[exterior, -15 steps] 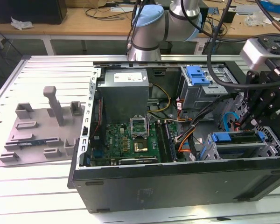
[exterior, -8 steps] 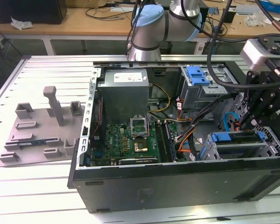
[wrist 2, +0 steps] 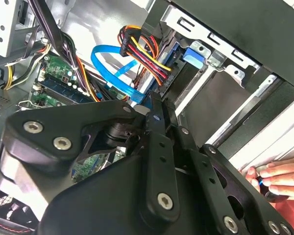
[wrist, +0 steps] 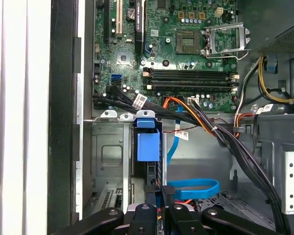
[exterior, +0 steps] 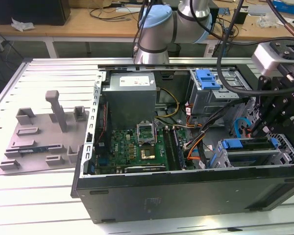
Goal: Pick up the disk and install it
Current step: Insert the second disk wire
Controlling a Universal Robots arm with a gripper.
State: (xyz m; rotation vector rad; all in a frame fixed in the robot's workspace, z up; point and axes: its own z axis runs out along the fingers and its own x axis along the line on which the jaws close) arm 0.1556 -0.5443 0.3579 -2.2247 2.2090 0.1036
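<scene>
Blue carrier plastic marks the disk (wrist: 148,143), standing on edge in the drive bay slot at the case's (exterior: 186,188) corner, on the exterior view's right, beside the motherboard (exterior: 137,144). Gripper (exterior: 258,128) hangs directly over the disk's end, at its rear edge in the first wrist view. Claw opening: almost shut; grip: cannot tell. A person's hand (wrist 2: 279,177) rests outside the case wall.
</scene>
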